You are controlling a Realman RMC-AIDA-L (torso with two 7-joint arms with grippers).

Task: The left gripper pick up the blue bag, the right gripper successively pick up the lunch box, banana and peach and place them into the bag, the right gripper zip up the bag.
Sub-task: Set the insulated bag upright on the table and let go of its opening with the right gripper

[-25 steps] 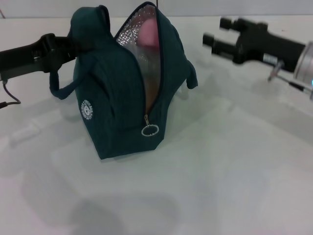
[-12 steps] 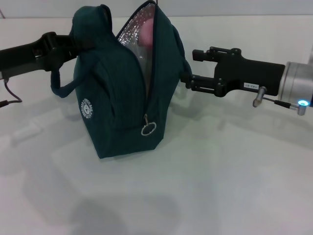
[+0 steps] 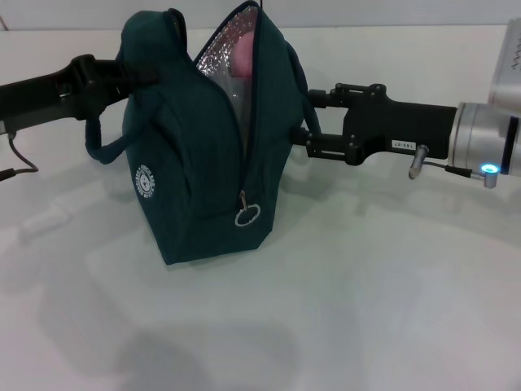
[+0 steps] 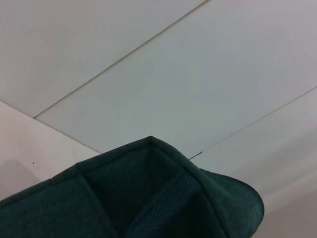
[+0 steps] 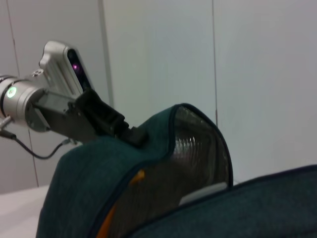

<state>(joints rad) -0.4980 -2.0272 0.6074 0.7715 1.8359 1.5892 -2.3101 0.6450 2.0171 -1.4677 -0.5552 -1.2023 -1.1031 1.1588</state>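
The blue bag stands on the table with its top gaping and the silver foil lining showing. The pink peach lies inside near the top. My left gripper is shut on the bag's upper left fabric and holds it up; the left wrist view shows green fabric below pale panels. My right gripper is open, its fingertips against the bag's right side by a handle. In the right wrist view an orange strip of the banana and a pale edge, probably the lunch box, show inside. The zipper's ring pull hangs low on the front.
The white table spreads in front of and to the right of the bag. A thin cable trails from the left arm at the left edge. Pale wall panels stand behind.
My right gripper has come in from the upper right, moving left and down until its fingertips reached the bag's right side. The bag and the left gripper have barely shifted.
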